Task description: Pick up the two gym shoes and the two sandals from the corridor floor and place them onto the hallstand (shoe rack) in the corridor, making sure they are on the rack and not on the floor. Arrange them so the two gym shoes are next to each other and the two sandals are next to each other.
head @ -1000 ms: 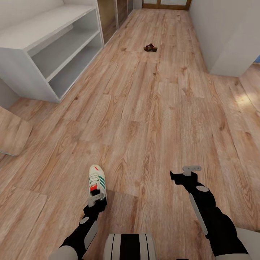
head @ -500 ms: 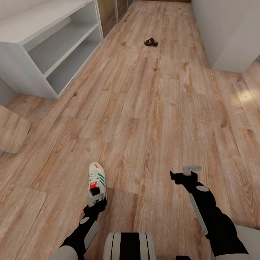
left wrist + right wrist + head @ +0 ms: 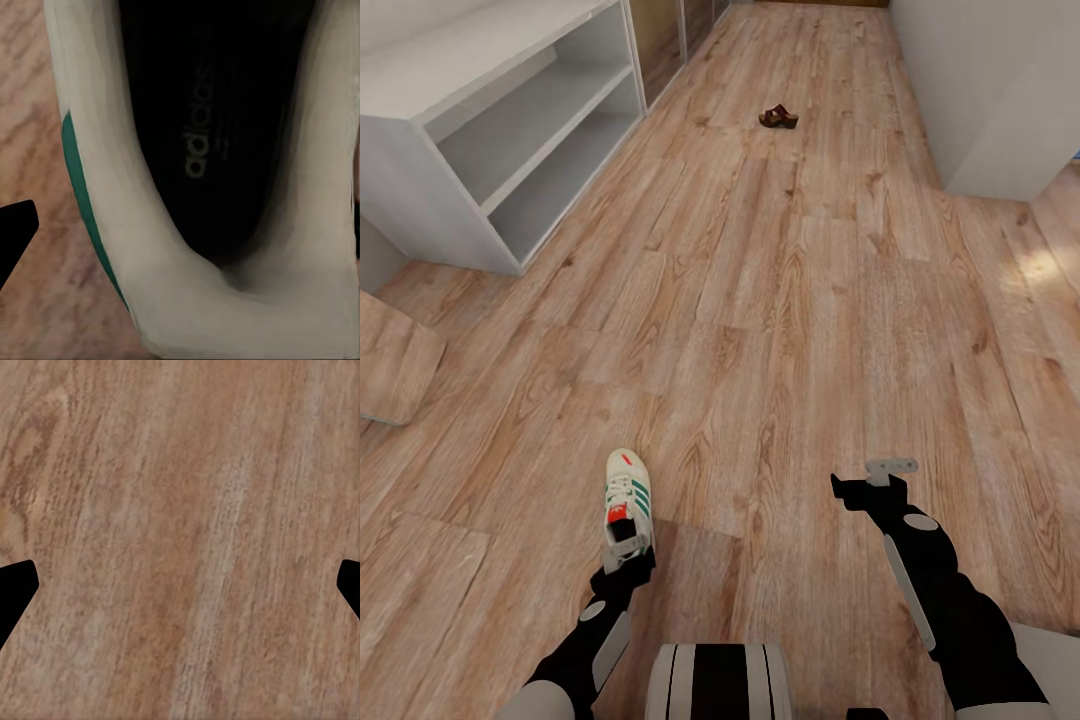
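Note:
My left gripper (image 3: 625, 550) is open over the heel of a cream-white gym shoe (image 3: 628, 496) with green stripes, lying toe-forward on the corridor floor (image 3: 780, 300). In the left wrist view the shoe's dark inside and pale rim (image 3: 225, 300) sit right at the camera, with one dark fingertip (image 3: 15, 234) beside them. My right gripper (image 3: 882, 474) hangs open over bare planks, and its two fingertips (image 3: 15, 585) stand wide apart. A brown sandal (image 3: 778, 117) lies far ahead on the floor. The pale-grey hallstand (image 3: 420, 95) with two open shelves stands at the far left.
A white wall corner (image 3: 1000, 110) juts in at the right. A wood-faced slab (image 3: 390, 370) lies at the left edge, near the rack's end. Dark door panels (image 3: 660, 45) follow the rack. Wide open floor lies between me and the sandal.
A second ago the whole view shifted slightly as the camera moved, so the rack and sandal sit higher in the picture. Since half a second ago nothing has moved. The shoe stays on the floor under my open left gripper.

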`<state>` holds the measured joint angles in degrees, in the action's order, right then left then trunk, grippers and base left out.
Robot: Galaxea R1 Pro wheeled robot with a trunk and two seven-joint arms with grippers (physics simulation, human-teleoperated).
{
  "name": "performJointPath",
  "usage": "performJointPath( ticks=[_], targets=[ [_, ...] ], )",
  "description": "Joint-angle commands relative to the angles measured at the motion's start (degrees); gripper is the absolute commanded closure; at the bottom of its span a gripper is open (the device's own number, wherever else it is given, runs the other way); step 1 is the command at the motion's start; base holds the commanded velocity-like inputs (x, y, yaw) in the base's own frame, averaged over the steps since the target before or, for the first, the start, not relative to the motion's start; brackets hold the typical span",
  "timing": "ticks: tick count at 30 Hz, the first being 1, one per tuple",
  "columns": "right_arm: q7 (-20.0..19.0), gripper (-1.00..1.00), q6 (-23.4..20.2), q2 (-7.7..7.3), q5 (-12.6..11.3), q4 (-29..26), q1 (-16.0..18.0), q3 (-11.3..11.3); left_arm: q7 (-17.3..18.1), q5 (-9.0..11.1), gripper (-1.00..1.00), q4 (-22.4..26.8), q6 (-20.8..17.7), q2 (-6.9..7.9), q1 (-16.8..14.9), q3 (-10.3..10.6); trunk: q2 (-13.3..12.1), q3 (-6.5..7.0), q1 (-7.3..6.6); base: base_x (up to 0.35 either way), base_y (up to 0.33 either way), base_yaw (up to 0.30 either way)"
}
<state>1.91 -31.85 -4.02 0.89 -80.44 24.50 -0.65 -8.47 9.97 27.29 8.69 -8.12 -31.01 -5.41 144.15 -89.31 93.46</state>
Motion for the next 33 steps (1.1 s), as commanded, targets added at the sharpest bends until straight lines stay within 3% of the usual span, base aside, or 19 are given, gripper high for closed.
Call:
performJointPath(
  ticks=[1, 33],
  targets=[
    [0.2, -1.0, -0.3, -0.03, 0.1, -0.1, 0.0, -0.1, 0.0, 0.6, -1.0, 0.0, 0.4, 0.0, 0.0, 0.0, 0.0, -0.03, -0.01, 0.0, 0.0, 0.0],
    [0.2, -1.0, -0.3, -0.03, 0.1, -0.1, 0.0, -0.1, 0.0, 0.6, -1.0, 0.0, 1.2, 0.03, 0.0, 0.0, 0.0, -0.03, -0.01, 0.0, 0.0, 0.0]
  ],
)
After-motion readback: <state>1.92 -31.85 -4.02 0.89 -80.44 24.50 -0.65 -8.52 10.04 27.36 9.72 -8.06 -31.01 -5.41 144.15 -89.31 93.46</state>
